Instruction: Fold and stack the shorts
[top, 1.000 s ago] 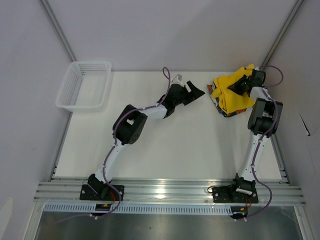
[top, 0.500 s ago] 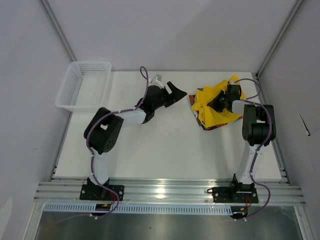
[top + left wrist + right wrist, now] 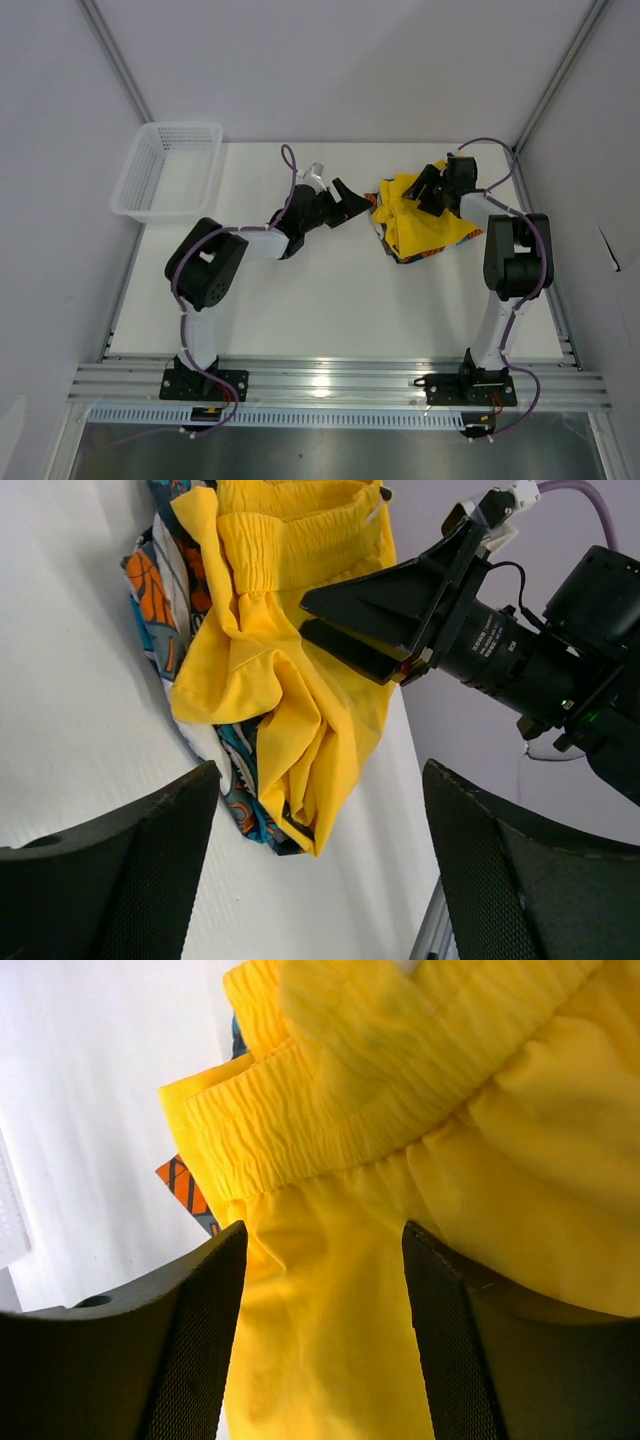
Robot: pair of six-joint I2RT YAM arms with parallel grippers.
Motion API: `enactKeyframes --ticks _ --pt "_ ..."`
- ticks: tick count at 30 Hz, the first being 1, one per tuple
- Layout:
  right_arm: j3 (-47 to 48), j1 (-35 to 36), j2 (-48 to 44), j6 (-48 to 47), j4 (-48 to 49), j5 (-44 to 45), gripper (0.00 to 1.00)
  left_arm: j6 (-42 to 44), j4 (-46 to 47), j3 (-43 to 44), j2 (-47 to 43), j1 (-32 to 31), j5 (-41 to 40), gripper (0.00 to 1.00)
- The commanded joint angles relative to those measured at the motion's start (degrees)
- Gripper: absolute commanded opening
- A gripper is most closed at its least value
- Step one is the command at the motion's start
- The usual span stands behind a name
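Yellow shorts (image 3: 290, 710) | atop printed shorts (image 3: 150, 590) | under right end effector (image 3: 306, 615)

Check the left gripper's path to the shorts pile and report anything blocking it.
Nothing visible blocks it. The left gripper, fingers open, faces the yellow shorts and the printed shorts beneath them across bare table. The right gripper hovers over the pile's far side, off that approach line.
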Motion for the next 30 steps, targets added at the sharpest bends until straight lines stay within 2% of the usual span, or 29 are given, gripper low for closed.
enactKeyframes --ticks 1,7,11,18,21,23,24,25,26,27,28,30 --pt "1.91 0.29 -4.06 -4.34 -0.65 -0.01 0.66 -2.19 5.26 1.53 2.47 -0.41 3.89 0.83" --pt "1.55 1.35 -7.67 -6.19 0.5 1.21 0.67 -11.86 8.86 6.36 7.66 -1.46 5.47 0.77" --pt "1.99 1.35 -8.55 -6.19 0.41 2.27 0.67 -17.83 8.96 7.68 10.29 -2.6 4.25 0.79" --pt "1.55 1.26 -8.73 -5.84 0.32 1.84 0.68 -21.45 6.49 12.25 13.46 -3.04 3.19 0.83" --pt "-1.69 1.52 -10.74 -4.18 1.1 1.57 0.68 -21.8 5.53 14.88 15.13 -3.04 2.4 0.83" --pt "-7.92 1.52 -15.46 -3.47 3.21 1.74 0.69 -22.24 5.0 16.03 15.92 -3.04 2.4 0.83" --pt "-10.2 1.61 -17.5 -3.73 6.18 2.53 0.73 -22.5 5.09 16.56 16.36 -3.04 2.22 0.83" --pt "-12.23 1.78 -19.6 -4.51 6.65 3.23 0.85 -22.77 5.26 16.65 16.89 -2.96 2.31 0.83" --pt "-15.81 2.13 -21.45 -5.48 7.0 3.33 0.92 -23.12 5.53 16.65 17.07 -2.96 2.31 0.83" --pt "-17.33 2.57 -25.13 -7.66 6.83 3.67 0.93 -23.12 5.35 16.91 17.33 -2.96 2.31 0.83" --pt "-18.56 3.19 -26.64 -8.64 6.04 4.46 0.99 -23.21 5.18 17.35 17.77 -2.96 2.57 0.83" --pt "-20.5 6.25 -30.15 -11.88 3.24 7.78 1.0 -23.47 5.26 17.27 18.03 -2.96 2.66 0.83"
